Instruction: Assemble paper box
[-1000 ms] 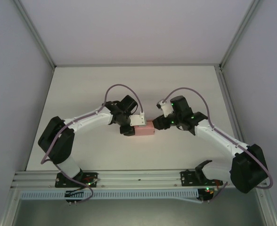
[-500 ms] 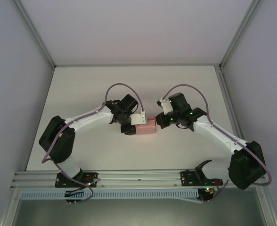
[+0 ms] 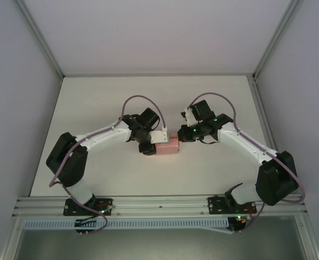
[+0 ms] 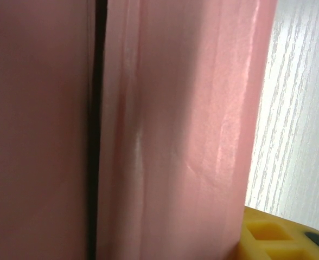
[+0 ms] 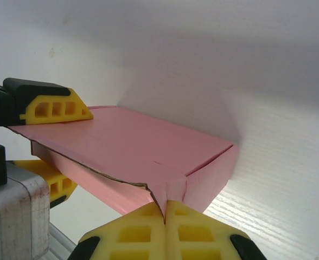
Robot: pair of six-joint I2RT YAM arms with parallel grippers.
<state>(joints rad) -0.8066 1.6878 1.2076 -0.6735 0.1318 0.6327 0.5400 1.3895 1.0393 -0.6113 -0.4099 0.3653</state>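
Sitting mid-way across the table (image 3: 94, 103), box (image 3: 169, 148) is folded up, between both arms. Left gripper (image 3: 155, 145) clamps its left end, front and back. Right gripper (image 5: 165, 219) is pressed together, tips against box's right corner.

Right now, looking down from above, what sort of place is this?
Probably a robotics lab test cell: a white table boxed in by plain panels, a left arm and right arm bolted to an aluminium rail, working a pink paper box.
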